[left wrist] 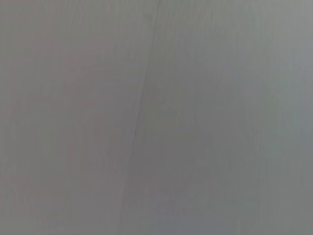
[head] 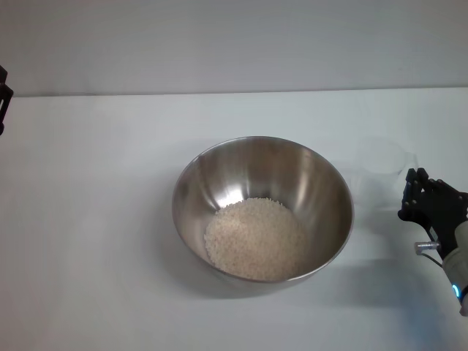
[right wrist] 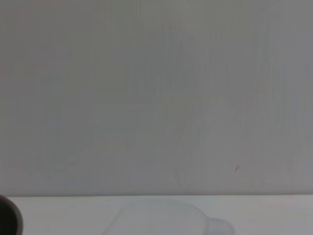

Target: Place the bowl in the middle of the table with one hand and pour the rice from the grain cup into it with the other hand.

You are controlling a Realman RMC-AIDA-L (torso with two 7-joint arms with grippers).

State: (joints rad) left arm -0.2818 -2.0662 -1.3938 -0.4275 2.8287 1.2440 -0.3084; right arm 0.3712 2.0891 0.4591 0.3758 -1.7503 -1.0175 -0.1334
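The steel bowl (head: 322, 183) stands in the middle of the white table (head: 95, 219). The rice (head: 256, 238) lies in a loose heap on its bottom. The clear grain cup (head: 384, 164) stands upright and empty on the table, just right of the bowl. It also shows faintly in the right wrist view (right wrist: 161, 218). My right gripper (head: 418, 191) is shut on the cup's handle at the right edge. My left gripper (head: 4, 102) shows only as a dark sliver at the far left edge, away from the bowl.
A pale wall runs behind the table's far edge (head: 234, 93). The left wrist view shows only a plain grey surface. A dark rounded shape (right wrist: 9, 218) sits in a corner of the right wrist view.
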